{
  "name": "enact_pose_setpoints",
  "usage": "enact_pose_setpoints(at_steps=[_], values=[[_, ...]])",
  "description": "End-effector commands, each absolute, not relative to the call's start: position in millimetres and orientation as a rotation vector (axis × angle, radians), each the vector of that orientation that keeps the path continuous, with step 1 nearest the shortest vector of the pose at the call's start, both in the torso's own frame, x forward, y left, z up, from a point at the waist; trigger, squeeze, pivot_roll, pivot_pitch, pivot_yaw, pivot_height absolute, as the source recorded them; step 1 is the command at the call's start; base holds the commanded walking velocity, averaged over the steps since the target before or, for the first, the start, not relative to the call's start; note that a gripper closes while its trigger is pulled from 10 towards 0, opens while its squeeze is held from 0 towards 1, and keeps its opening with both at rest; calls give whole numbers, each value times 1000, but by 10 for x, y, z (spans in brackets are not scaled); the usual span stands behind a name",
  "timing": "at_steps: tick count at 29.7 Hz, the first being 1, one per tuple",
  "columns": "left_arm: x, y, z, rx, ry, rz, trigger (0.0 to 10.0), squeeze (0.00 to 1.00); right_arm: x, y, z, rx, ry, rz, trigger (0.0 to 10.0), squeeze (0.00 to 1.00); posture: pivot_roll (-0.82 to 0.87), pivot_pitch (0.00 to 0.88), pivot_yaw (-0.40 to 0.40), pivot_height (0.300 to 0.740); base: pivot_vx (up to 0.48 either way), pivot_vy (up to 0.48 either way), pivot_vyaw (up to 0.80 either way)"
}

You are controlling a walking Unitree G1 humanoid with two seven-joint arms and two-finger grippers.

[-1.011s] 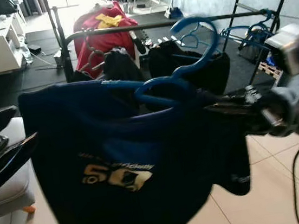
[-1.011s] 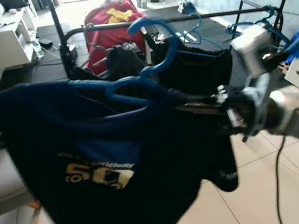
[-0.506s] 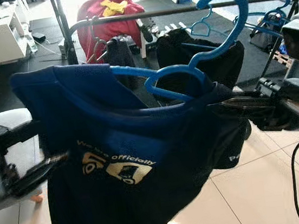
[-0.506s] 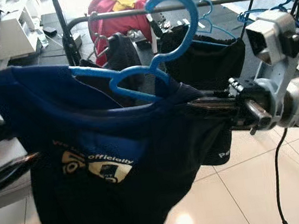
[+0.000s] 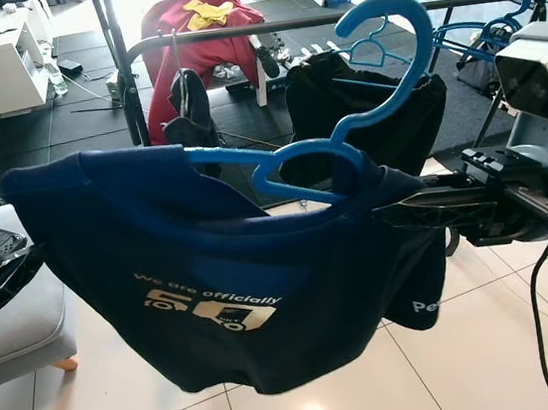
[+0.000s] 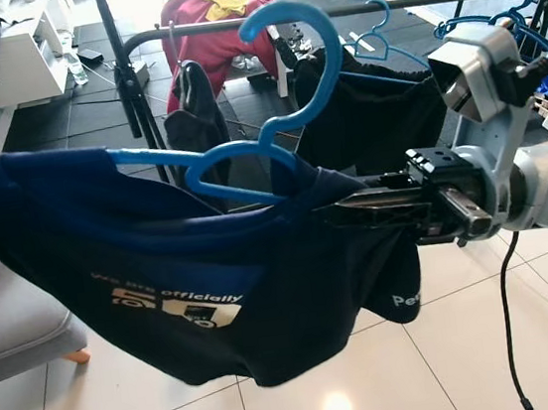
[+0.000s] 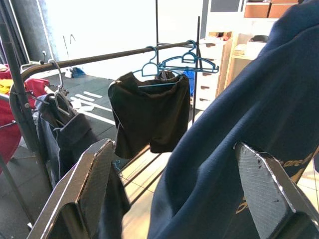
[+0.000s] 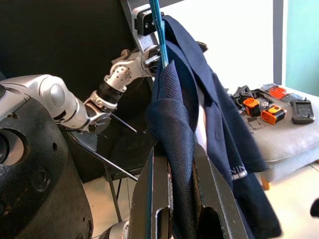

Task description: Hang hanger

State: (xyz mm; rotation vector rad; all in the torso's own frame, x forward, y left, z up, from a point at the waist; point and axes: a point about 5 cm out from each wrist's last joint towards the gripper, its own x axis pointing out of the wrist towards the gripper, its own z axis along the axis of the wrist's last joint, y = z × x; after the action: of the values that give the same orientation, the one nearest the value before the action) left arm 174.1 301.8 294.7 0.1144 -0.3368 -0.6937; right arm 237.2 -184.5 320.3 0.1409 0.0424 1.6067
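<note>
Floor: pale glossy tiles [image 5: 490,338] near the robot, dark matting under the black clothes rail [image 5: 262,28] at 12 o'clock. On the rail: black shorts [image 5: 363,114] on a blue hanger, a dark garment [image 5: 187,111] at 11 o'clock, spare blue hangers [image 5: 492,28] toward 2 o'clock. Red clothing pile [image 5: 197,24] behind the rail. White shelf unit [image 5: 1,58] at 10 o'clock; grey cushioned seat [image 5: 19,326] at 8 o'clock.

Right arm reaches in level from 3 o'clock. Right gripper [image 6: 355,210] is clamped on the shoulder of the navy T-shirt [image 5: 225,291] and the blue hanger [image 5: 344,126] inside it; the right wrist view shows fabric pinched between both fingers [image 8: 154,199].

Hanger is held in the air in front of the rail, tilted, hook up and open, not on the rail. Shirt drapes below, white print facing the camera.

Left gripper [image 7: 174,189] at 9 o'clock, fingers [image 7: 94,179] spread wide, shirt cloth just beyond their tips, not gripped.
</note>
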Motion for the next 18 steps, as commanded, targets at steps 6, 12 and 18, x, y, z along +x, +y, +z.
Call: enact_pose_setpoints(at_steps=[6,12,18], values=[[1687,2944,2937,90,-348,-759,10000,0,2376,-1867,3242,119,16,1603,0,0,-64,77,-36,740,0,0,0],[1658,2623,2828,-22,-352,-940,10000,0,2398,-1854,3262,113,3,1600,0,0,-66,74,-35,740,0,0,0],[1693,2480,2732,-51,-326,-985,10000,0,2409,-1845,3266,110,-4,1598,0,0,-69,74,-36,740,0,0,0]])
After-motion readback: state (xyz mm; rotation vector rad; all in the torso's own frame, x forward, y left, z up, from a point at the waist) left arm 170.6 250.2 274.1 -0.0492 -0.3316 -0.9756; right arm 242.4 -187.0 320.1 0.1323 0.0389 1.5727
